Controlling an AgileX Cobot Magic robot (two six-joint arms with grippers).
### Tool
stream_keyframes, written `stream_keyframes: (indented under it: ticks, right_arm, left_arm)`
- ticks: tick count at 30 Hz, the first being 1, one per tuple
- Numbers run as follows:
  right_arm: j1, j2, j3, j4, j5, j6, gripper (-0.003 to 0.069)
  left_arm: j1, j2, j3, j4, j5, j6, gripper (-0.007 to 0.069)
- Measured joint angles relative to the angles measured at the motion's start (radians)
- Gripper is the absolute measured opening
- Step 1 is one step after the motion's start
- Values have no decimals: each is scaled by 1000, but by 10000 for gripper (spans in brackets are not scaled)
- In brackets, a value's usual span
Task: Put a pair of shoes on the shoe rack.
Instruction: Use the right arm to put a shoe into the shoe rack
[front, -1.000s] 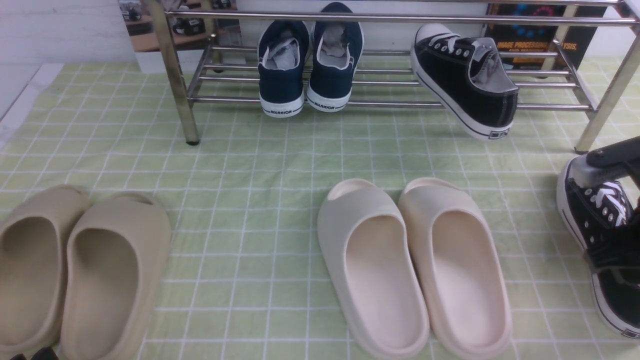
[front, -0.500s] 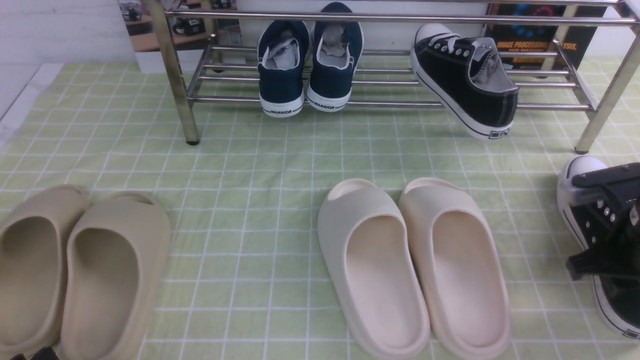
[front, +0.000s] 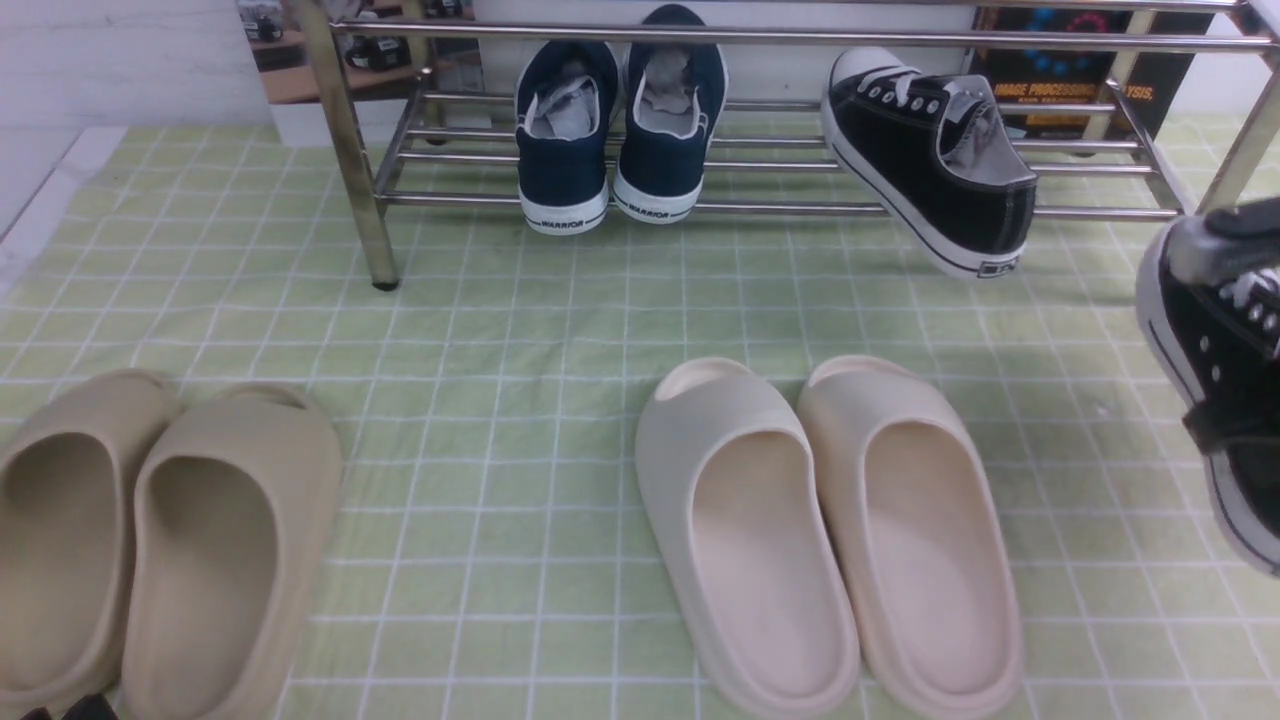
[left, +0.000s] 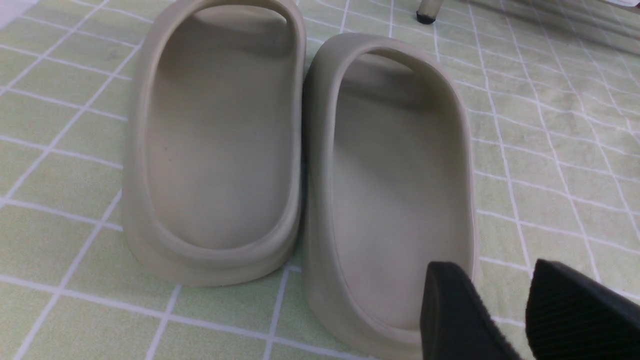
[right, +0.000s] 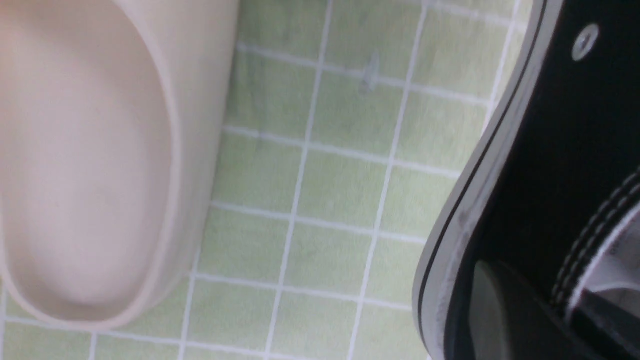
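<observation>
The right pincer (front: 1238, 335) grips the second black sneaker (front: 1192, 345), near right; the left pincer (left: 492, 280) hangs part open. The next move should carry it far onto the shoe rack (front: 345, 150), beside its mate (front: 940, 160).

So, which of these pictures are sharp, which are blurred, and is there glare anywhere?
Front view: sharp and evenly lit, with bright glints on the chrome bars of the shoe rack. Left wrist view: the beige slides are in focus, with shade inside them. Right wrist view: soft all over, the cream slide and the black sneaker both blurred at their edges.
</observation>
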Motion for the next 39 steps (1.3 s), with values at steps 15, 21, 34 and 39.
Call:
stream_keyframes:
  ticks: [15,21,34,39]
  right_arm:
    - [0,388,-456,-38,72,-76,18]
    - [0,513,-618,-59,75,-191,18]
    - [-2,682,-910,94,203,-338,18]
    - [-1,683,-949,98,229,-361,18]
  left_arm:
    - [0,0,0,0,0,0,239]
    - [0,0,0,0,0,0,239]
    - [0,0,0,0,0,0,239]
    - [0,0,0,0,0,0,239]
